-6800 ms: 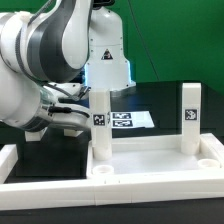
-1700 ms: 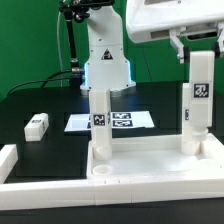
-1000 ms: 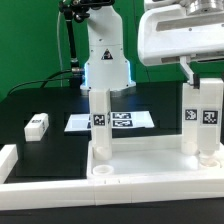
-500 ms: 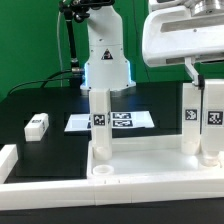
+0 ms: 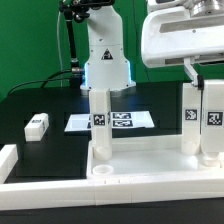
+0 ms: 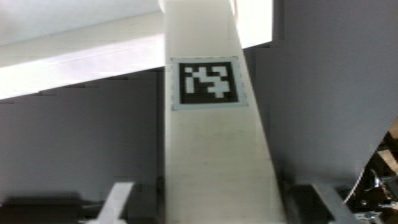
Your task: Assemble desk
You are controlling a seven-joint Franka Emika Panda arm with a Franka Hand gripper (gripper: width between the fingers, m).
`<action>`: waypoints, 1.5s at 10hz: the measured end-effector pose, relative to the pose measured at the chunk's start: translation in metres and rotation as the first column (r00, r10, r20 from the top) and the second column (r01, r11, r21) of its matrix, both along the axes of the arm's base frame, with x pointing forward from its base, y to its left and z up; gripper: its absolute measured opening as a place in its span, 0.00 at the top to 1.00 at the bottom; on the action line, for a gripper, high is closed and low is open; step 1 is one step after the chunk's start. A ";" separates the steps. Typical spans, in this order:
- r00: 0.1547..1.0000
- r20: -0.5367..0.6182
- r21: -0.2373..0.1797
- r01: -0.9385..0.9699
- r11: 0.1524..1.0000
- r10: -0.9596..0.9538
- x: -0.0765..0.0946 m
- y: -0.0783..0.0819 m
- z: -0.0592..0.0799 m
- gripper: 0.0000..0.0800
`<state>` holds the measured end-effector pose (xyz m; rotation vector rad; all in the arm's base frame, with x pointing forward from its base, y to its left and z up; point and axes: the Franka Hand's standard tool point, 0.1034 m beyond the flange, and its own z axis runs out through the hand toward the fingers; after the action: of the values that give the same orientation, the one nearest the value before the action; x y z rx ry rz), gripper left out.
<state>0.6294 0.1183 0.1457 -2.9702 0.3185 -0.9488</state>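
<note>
Pinched upright between the fingers of the gripper (image 5: 207, 76): a tagged leg (image 5: 213, 122); just beside a standing leg (image 5: 190, 118) on the tabletop (image 5: 150, 152).

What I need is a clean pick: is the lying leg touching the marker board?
Apart. Exterior view shows bare black table between lying leg and marker board.
</note>
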 end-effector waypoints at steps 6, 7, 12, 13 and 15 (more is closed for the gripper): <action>1.000 -0.006 -0.020 -0.014 1.000 0.014 -0.002 -0.003 -0.008 0.64; 1.000 -0.012 -0.026 -0.017 1.000 0.016 -0.004 -0.002 -0.014 0.64; 0.999 0.035 -0.025 -0.014 1.000 0.015 0.000 0.000 -0.014 0.64; 0.999 0.033 -0.025 -0.015 1.000 0.016 0.000 0.000 -0.014 0.64; 0.999 0.032 -0.031 -0.022 0.999 0.023 -0.001 0.000 -0.014 0.64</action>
<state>0.6288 0.1182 0.1314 -2.9758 0.2716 -1.0069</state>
